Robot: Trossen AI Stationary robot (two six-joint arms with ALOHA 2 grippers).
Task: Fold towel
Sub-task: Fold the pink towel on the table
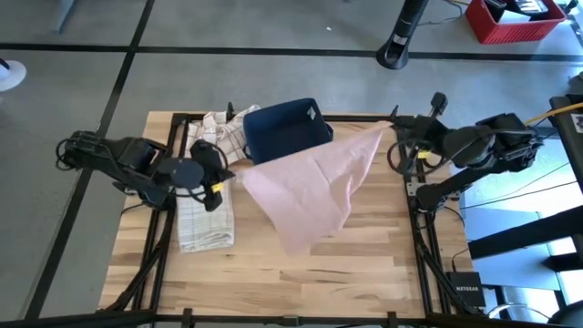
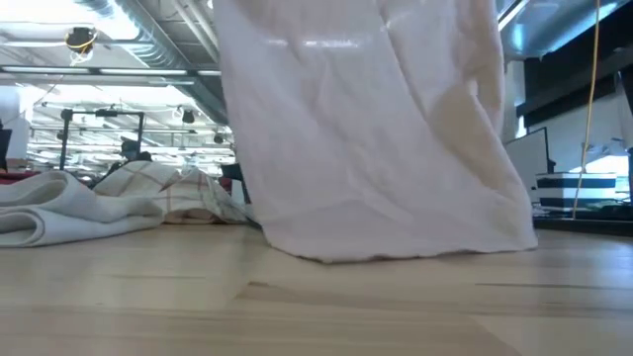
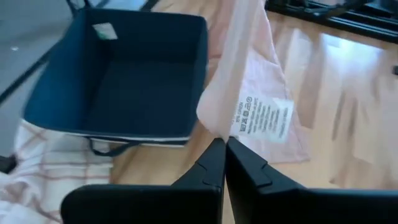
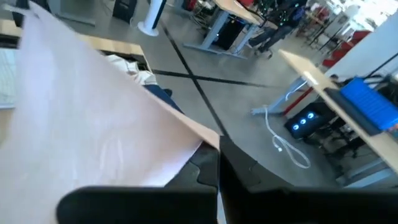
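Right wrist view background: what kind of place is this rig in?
Most likely an open lab or workshop, not a home. Bare concrete floor with dark seams, rows of workbenches further back, and exposed ceiling ducting with strip lights in the low view.

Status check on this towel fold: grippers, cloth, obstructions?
Left gripper and right gripper shut on corners of pale pink cloth towel, lifted, lower edge on table. Navy fabric bin behind it; one folded and one crumpled checked white towel beside.
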